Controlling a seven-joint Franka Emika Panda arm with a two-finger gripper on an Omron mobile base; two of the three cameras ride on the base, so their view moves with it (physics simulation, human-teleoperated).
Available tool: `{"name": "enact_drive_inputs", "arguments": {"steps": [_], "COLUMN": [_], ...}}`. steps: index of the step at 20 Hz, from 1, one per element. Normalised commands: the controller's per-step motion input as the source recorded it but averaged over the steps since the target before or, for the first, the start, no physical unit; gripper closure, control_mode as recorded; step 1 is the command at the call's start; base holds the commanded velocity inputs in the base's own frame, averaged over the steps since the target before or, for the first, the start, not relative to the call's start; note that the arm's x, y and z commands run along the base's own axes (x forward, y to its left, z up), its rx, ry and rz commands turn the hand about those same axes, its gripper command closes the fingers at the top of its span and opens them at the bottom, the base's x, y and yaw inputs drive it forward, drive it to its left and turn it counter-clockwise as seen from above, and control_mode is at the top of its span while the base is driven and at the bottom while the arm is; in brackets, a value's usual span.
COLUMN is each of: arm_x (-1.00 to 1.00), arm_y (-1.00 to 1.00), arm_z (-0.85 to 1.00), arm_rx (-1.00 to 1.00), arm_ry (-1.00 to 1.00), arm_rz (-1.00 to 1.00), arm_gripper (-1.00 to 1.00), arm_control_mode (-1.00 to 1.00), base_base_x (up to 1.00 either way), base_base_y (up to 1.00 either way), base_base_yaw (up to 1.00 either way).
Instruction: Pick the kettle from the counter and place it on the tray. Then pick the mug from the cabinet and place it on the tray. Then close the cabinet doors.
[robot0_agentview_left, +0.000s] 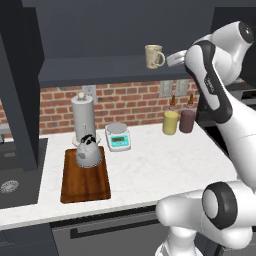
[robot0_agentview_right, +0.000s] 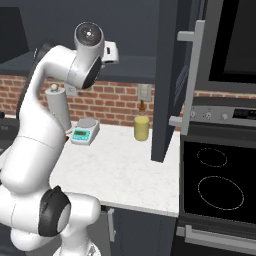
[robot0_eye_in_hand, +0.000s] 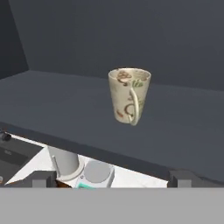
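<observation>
The cabinet (robot0_agentview_left: 100, 30) spans the top of the left base view, its shelf running from 9 o'clock toward 3 o'clock above the brick wall; 1 of the cabinet doors (robot0_agentview_right: 167, 80) stands swung open in the right base view, edge-on just right of centre, and another (robot0_agentview_left: 17, 85) hangs open at 9 o'clock in the left base view. Below lies the counter (robot0_agentview_left: 160, 165), white and faintly marbled; on it, at about 7 o'clock from the picture's centre, rests the tray (robot0_agentview_left: 85, 185), long side running away from the camera. The paper-towel roll (robot0_agentview_left: 83, 117) stands upright behind the tray's far end, at 12 o'clock from it. The kettle (robot0_agentview_left: 89, 152) sits on the far end of the tray, upright, black handle on top; just to its 2 o'clock is the white-and-teal scale (robot0_agentview_left: 118, 136) on the counter. A yellow cup (robot0_agentview_left: 170, 122) and a maroon cup (robot0_agentview_left: 187, 120) stand side by side near the wall at 3 o'clock. The mug (robot0_eye_in_hand: 129, 96) stands upright on the cabinet shelf, handle turned toward the hand camera; in the left base view it sits at 1 o'clock. The gripper (robot0_eye_in_hand: 111, 178) has its 2 fingertips spread wide, holding nothing, facing the mug but apart from it.
</observation>
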Motion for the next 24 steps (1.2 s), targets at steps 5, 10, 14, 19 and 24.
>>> {"name": "enact_drive_inputs", "arguments": {"steps": [5, 10, 14, 19, 24], "arm_x": [0.46, 0.47, 0.35, 0.27, 0.25], "arm_y": [0.00, 0.00, 0.00, 0.00, 0.00], "arm_z": [0.00, -0.01, -0.09, -0.11, -0.08], "arm_rx": [0.06, 0.04, 0.01, 0.00, 0.00], "arm_ry": [0.04, 0.09, 0.08, 0.00, 0.00], "arm_rz": [0.01, 0.07, 0.13, 0.16, 0.11], "arm_gripper": [-1.00, -1.00, -1.00, -1.00, -1.00], "arm_control_mode": [-1.00, -1.00, -1.00, -1.00, -1.00], "base_base_x": [0.00, 0.00, 0.00, 0.00, 0.00], "base_base_y": [0.00, 0.00, 0.00, 0.00, 0.00], "base_base_yaw": [0.00, 0.00, 0.00, 0.00, 0.00]}}
